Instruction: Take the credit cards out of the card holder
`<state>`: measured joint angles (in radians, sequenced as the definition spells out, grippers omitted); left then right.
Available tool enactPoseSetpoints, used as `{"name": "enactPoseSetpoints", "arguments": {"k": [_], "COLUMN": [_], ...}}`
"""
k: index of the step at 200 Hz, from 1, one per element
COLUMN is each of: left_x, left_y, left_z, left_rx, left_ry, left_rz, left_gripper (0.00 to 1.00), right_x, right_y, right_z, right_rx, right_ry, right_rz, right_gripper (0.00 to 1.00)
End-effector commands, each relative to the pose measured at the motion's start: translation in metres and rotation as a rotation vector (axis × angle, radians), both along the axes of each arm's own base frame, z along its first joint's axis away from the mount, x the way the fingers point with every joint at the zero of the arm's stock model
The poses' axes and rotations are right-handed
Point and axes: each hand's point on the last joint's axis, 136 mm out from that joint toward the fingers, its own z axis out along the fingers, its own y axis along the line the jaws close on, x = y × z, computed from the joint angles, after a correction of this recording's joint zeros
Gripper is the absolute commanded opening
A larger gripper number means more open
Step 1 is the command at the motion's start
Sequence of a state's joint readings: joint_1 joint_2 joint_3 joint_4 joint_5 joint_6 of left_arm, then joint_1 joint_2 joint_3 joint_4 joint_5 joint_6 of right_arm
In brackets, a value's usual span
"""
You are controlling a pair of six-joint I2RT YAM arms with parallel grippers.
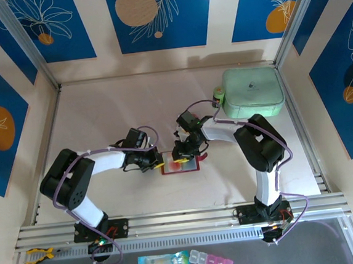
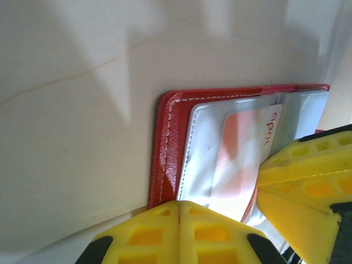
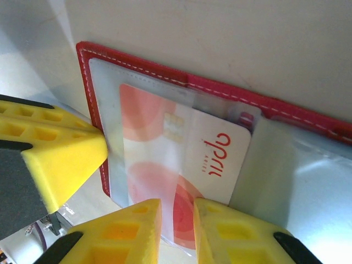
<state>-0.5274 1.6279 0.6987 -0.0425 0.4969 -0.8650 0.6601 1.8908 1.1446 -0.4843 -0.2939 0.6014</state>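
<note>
Wallet (image 3: 181,88) red, card (image 3: 187,159) white-and-red

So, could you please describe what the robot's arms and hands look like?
Both arms have white links with bulky black joints and thin purple cables looped along them, on black bases bolted to an aluminium rail. The left hand and right hand look black from above; up close the fingers are bright yellow plastic with recessed rectangular pockets and black backing.

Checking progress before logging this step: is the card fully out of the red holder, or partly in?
Partly in. The card has one end under the holder's clear pocket, the other exposed.
</note>
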Motion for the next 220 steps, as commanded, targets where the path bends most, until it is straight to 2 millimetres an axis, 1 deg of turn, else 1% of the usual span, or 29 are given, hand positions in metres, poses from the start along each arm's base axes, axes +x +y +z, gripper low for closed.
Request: {"name": "enactPoseSetpoints", "arguments": {"k": [1,43,80,151,188,220], "left_x": [0.0,0.004,0.002,-0.01,-0.015,-0.016], "left_y": [0.004,-0.005,-0.016,-0.024,-0.02,-0.016], "left_z": [0.007,0.022,0.022,0.007,-0.002,-0.004], "left_rx": [0.017,-0.012,-0.014,0.004,0.028,0.053], "left_ry": [0.002,-0.028,-0.029,0.005,0.023,0.023], "left_rz": [0.005,-0.012,-0.043,-0.056,-0.055,-0.056], "left_gripper": [0.0,0.0,0.0,0.0,0.0,0.0], "right_x": [-0.001,-0.001,-0.001,-0.003,-0.004,-0.005], "right_y": [0.001,0.004,-0.002,-0.011,-0.013,-0.014], "right_z": [0.018,0.033,0.032,0.018,0.01,0.005], "right_rx": [0.02,0.073,0.06,0.018,0.002,-0.007], "right_ry": [-0.041,-0.066,-0.058,-0.015,-0.004,0.008], "right_rz": [0.027,0.023,0.002,-0.026,-0.026,-0.027], "right_gripper": [0.23,0.23,0.23,0.24,0.24,0.24]}}
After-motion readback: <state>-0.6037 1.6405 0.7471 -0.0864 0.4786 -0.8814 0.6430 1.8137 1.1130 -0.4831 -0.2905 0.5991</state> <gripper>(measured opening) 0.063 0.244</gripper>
